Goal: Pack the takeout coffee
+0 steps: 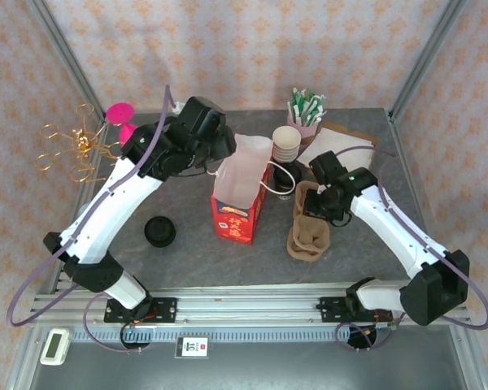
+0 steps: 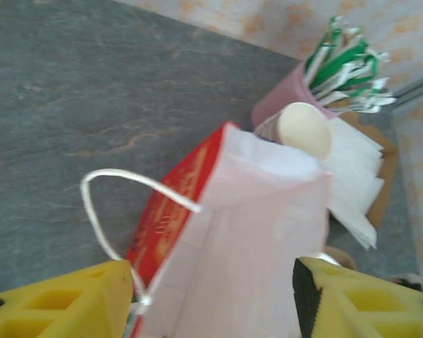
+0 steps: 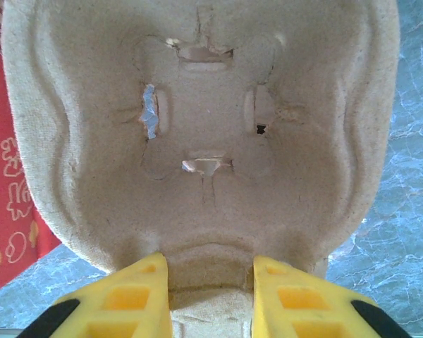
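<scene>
A red and white paper bag (image 1: 238, 197) stands upright mid-table with its mouth open. My left gripper (image 1: 221, 146) hovers at the bag's top edge. In the left wrist view it (image 2: 211, 303) is open, its yellow fingers (image 2: 63, 303) wide on either side of the bag's white inside (image 2: 254, 232), with the string handle (image 2: 99, 204) beside the left finger. My right gripper (image 1: 324, 193) is shut on a brown pulp cup carrier (image 1: 309, 231), which lies right of the bag. Its jaws (image 3: 211, 289) pinch a ridge at the carrier's middle. A dark-topped cup (image 1: 283, 180) sits behind the bag, partly hidden.
A stack of paper cups (image 1: 286, 145), a pink holder of wrapped straws (image 1: 307, 110) and napkins (image 1: 346, 140) sit at the back right. A black lid (image 1: 159, 232) lies front left. A gold wire stand (image 1: 73, 146) and a pink object (image 1: 120, 111) are at the back left.
</scene>
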`<act>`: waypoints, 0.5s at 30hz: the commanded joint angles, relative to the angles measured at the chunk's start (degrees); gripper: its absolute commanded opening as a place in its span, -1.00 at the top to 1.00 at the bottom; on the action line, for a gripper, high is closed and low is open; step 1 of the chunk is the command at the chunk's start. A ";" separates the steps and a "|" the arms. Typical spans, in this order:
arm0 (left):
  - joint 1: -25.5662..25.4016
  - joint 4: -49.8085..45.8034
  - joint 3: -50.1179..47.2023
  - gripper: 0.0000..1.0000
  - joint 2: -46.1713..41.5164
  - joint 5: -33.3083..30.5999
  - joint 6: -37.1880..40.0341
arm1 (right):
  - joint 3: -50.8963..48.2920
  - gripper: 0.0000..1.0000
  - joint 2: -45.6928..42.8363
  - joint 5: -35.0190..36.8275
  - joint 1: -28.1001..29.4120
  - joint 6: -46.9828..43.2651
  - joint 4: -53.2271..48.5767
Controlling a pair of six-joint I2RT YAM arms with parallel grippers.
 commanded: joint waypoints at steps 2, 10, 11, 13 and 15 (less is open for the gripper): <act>0.46 1.57 -5.55 -0.40 1.53 2.38 8.70 | 3.72 0.46 1.38 3.47 -0.34 -1.70 -2.68; 2.27 7.00 -13.55 -0.28 2.44 2.04 14.42 | 4.82 0.48 0.86 0.80 -0.40 -1.28 -2.32; 2.56 8.17 -14.99 -0.22 2.06 2.58 14.45 | 4.91 0.48 0.88 0.88 -0.36 -1.29 -2.41; 2.69 9.79 -15.80 -0.03 1.88 4.19 14.83 | 5.17 0.48 0.88 1.22 -0.35 -1.14 -2.70; 2.92 11.70 -17.34 0.08 1.14 4.10 15.46 | 5.76 0.48 0.64 0.90 -0.37 -0.78 -2.89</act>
